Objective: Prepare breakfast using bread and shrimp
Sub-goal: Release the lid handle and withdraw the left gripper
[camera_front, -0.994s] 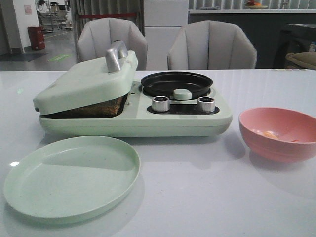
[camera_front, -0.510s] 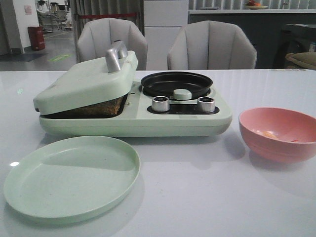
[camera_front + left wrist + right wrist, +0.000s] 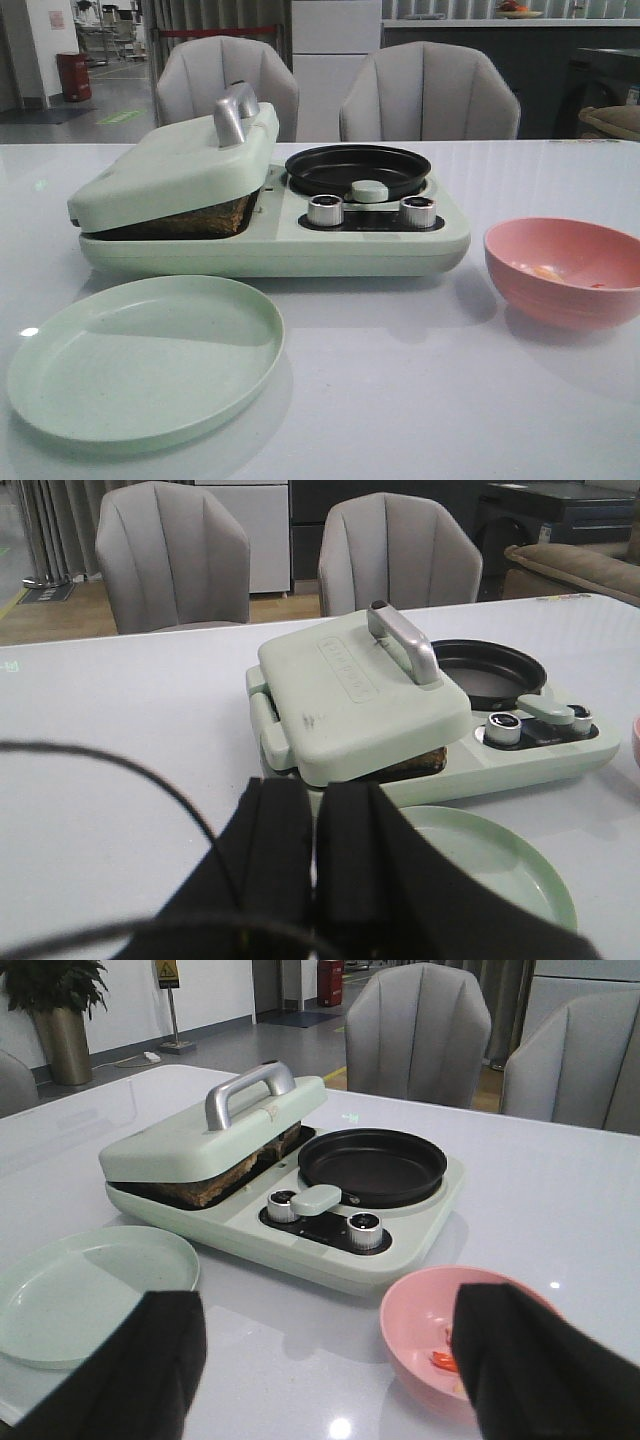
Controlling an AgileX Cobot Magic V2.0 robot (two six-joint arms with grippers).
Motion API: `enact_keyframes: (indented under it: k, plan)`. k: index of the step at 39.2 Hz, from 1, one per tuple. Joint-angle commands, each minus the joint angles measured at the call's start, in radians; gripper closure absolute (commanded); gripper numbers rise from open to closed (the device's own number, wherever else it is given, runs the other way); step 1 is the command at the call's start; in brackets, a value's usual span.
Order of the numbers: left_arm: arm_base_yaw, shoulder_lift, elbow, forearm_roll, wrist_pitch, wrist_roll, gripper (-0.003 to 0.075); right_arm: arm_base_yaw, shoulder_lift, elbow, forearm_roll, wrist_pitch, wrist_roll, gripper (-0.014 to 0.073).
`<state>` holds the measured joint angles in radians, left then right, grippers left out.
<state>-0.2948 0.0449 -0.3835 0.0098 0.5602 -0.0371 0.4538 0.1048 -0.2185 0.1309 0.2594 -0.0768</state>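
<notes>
Only the left arm has moved since before: left pincer (image 3: 312,855) pressed closed, right pincer (image 3: 325,1360) wide apart.

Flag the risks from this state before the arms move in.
The press lid sits propped on the bread, not fully shut; lifting by the handle could drag a slice out. The shrimp are tiny in the pink bowl, so easy to miss or fumble.

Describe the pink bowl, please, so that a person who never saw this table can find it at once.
Start from the large pale green cooker in the middle of the white table. The bowl stands apart from it on the robot's right side. It is the only pink thing and the only deep dish; the green plate on the left is flat, and the black pan sits on the cooker.
</notes>
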Motion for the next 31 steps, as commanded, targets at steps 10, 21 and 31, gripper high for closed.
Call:
enact_keyframes:
  k: [10,21,31]
  plan:
    - [-0.003,0.011,-0.008,-0.01,-0.072,-0.007,0.0585,-0.038,0.145,-0.146,0.002,-0.086,-0.002,-0.0011]
    - [-0.003,0.011,-0.008,-0.01,-0.072,-0.007,0.0586,-0.155,0.466,-0.341,0.005,-0.018,0.055,-0.0011]
    - [-0.003,0.011,-0.008,-0.01,-0.072,-0.007,0.0586,-0.277,0.743,-0.544,0.018,0.126,0.057,-0.0011]
